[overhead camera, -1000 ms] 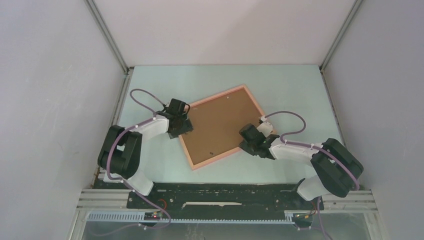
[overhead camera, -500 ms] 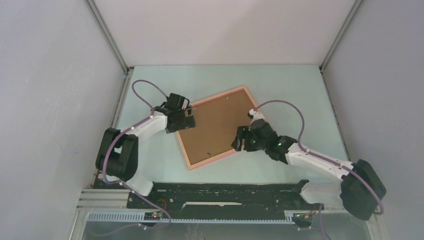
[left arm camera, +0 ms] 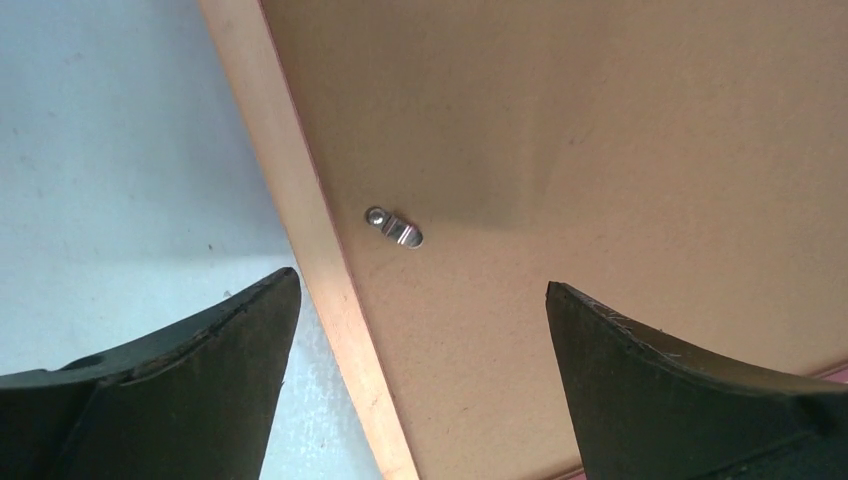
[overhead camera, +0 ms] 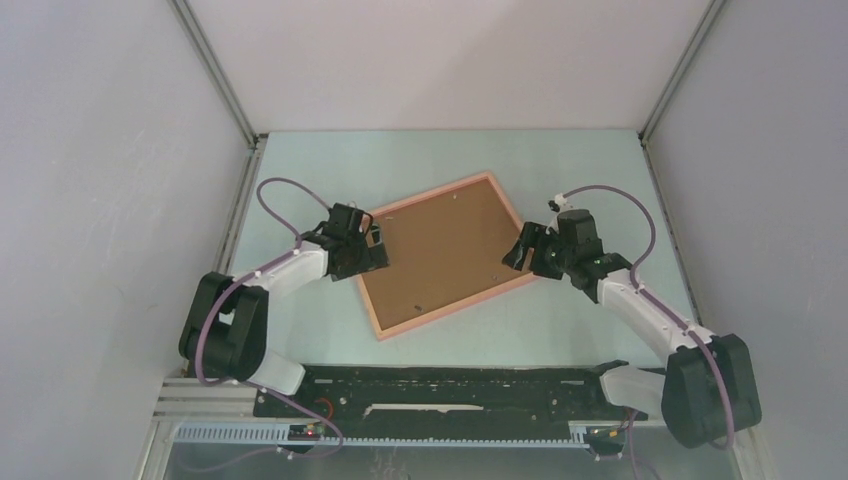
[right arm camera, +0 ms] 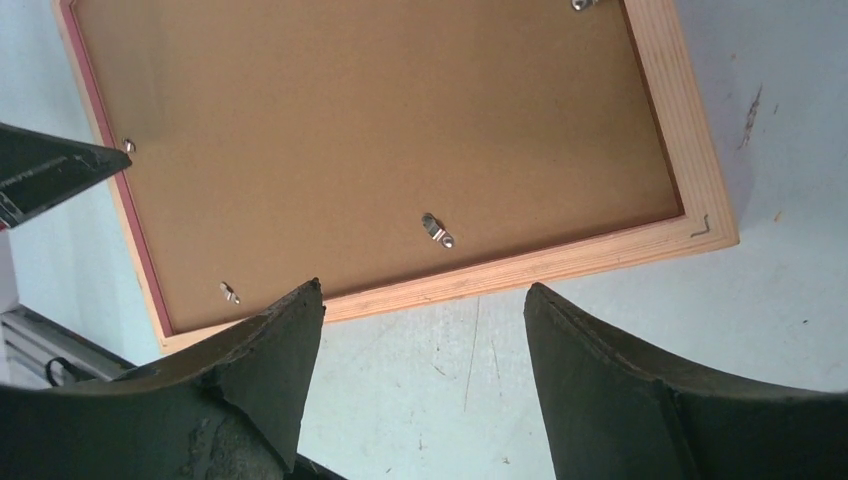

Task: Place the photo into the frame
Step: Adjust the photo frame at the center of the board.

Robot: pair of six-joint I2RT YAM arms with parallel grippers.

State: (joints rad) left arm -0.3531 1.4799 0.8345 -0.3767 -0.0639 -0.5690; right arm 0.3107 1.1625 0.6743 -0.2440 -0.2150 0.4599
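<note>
The frame [overhead camera: 450, 306] holds its backing board [overhead camera: 440, 250]; the photo is unseen, so insertion is unverified. Jaws of left gripper [left arm camera: 420, 283] and right gripper [right arm camera: 422, 288] stand apart, empty.

from above, the left pincer [overhead camera: 372, 248] covers the frame's [overhead camera: 430, 193] left corner, the right pincer [overhead camera: 520, 255] part of its right rail; the backing board [overhead camera: 440, 250] hides whatever lies under it.

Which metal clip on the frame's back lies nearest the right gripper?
The clip midway along the frame rail facing the right gripper; the others sit towards a corner or on other rails.
</note>
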